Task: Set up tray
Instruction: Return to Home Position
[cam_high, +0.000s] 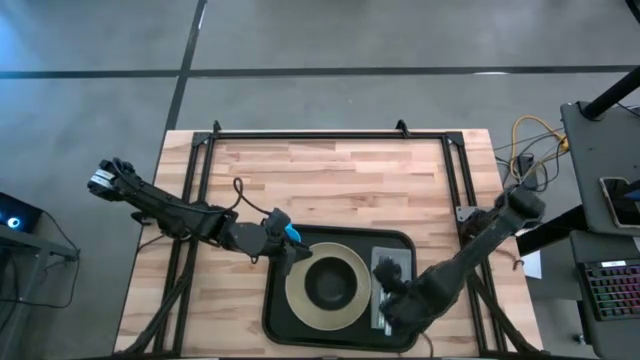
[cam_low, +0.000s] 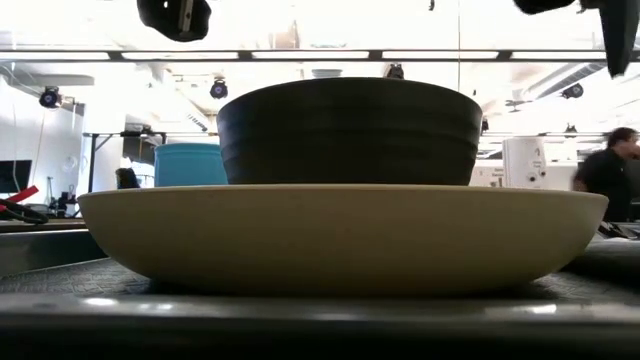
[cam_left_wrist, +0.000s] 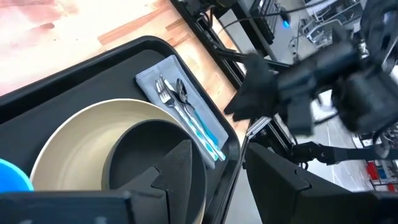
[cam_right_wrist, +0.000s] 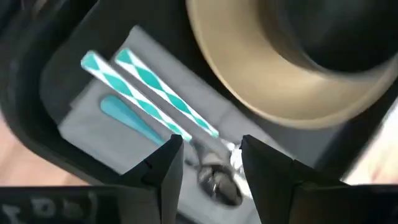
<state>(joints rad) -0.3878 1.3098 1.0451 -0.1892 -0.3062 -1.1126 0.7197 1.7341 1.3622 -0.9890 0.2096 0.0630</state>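
Tableware looks fully laid out on the large flat black rectangular tray (cam_high: 278, 318), which lies at one edge of the pale wooden-plank tabletop (cam_high: 330, 170), between the robot's two arms. A wide beige plate (cam_high: 298, 290) takes up the tray's left and middle, and a dark ribbed bowl (cam_high: 328, 283) is stacked inside it. Just beside the plate, on the tray's right, a small grey napkin (cam_left_wrist: 149, 73) carries three pieces of cutlery side by side: two white-handled pieces patterned in teal (cam_right_wrist: 149, 81) and a plain blue-handled spoon (cam_right_wrist: 127, 115). A blue cup (cam_low: 190, 163) stands at the tray's far left corner, largely hidden in the high view. The right tool (cam_right_wrist: 211, 140) hovers low over the heads of the cutlery, its fingers parted with nothing between them. The left tool (cam_left_wrist: 216, 149) hangs above the tray's far left corner, close to the cup, likewise spread and empty. Judging by how things lie, every item has found its place and no object waits loose on the tabletop. What appears to remain is only for both arms to lift clear of the tray and fold back to rest, a step not yet done, since each tool sits directly over the setting.
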